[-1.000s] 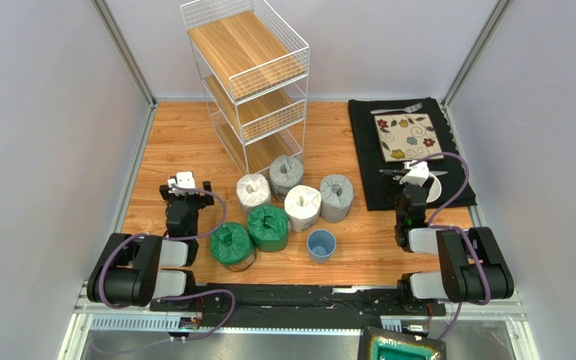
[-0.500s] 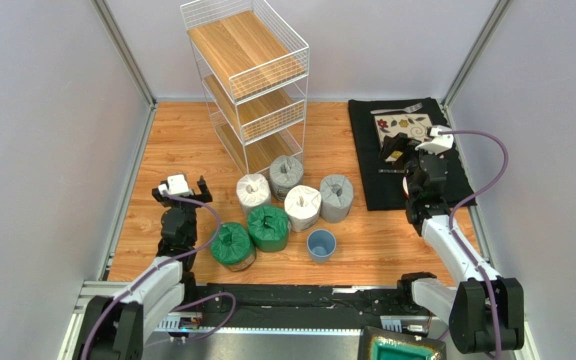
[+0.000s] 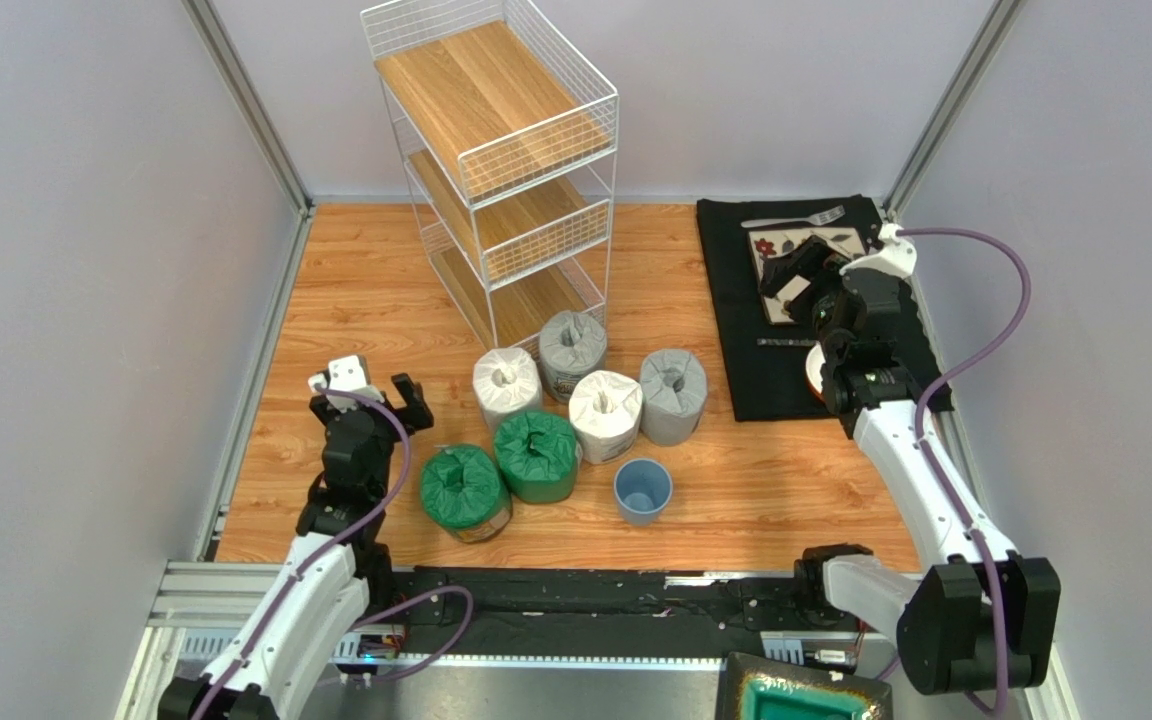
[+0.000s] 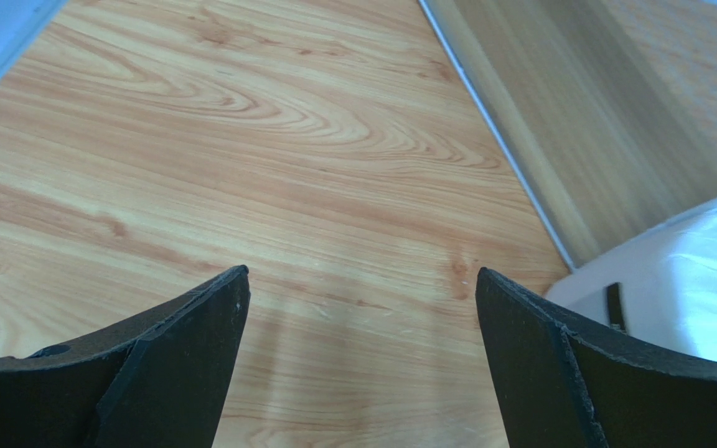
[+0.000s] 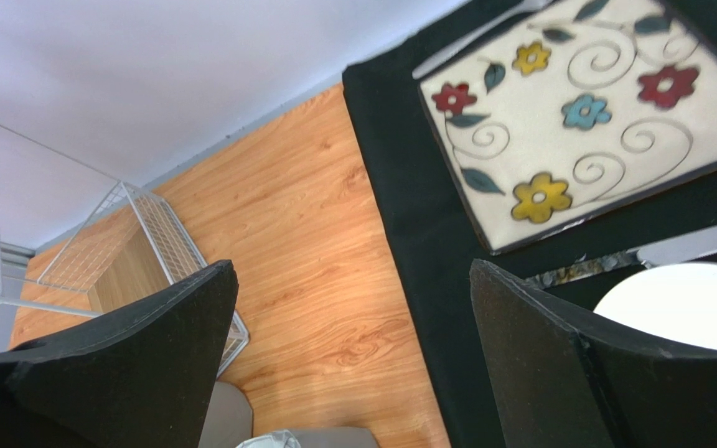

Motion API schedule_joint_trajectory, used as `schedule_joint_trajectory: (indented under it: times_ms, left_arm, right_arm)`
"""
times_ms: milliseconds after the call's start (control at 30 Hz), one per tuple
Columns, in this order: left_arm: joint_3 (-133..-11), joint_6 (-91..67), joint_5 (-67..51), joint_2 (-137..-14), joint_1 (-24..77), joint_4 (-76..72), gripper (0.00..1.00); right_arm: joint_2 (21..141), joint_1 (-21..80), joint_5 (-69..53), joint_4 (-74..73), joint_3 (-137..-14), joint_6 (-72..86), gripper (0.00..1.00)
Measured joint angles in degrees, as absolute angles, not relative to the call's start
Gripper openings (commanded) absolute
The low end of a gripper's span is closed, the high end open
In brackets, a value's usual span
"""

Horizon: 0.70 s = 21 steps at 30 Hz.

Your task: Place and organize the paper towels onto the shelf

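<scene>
Top external: approach step is judged; left gripper (image 3: 373, 393) and right gripper (image 3: 796, 279) are spread wide, empty; paper towels (image 3: 605, 413) before the shelf (image 3: 495, 150) must be grasped next

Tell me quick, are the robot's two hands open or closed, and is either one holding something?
Left gripper: open, holding nothing.
Right gripper: open, holding nothing.

A robot lab cell: plain grey panels (image 3: 71, 225) (aluminium-framed) box in a wood-grain tabletop (image 3: 357, 285).
</scene>
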<state>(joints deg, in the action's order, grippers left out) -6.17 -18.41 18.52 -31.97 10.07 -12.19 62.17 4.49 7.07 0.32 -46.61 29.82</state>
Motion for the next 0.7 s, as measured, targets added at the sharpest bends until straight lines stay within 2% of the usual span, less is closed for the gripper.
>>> schedule_joint_trajectory:
  times_ms: [367, 700]
  left_arm:
    - [-14.52, -23.9, 16.88, -26.57, 10.11, -0.86, 0.99]
    - [-24.77, -27.14, 13.26, -29.15, 10.11, 11.49, 0.99]
  right_arm:
    - [75.44, 3.92, -0.1, -7.38, -55.57, 35.66, 0.99]
    - [81.58, 3.18, -4.54, -10.68, -56.01, 37.06, 0.99]
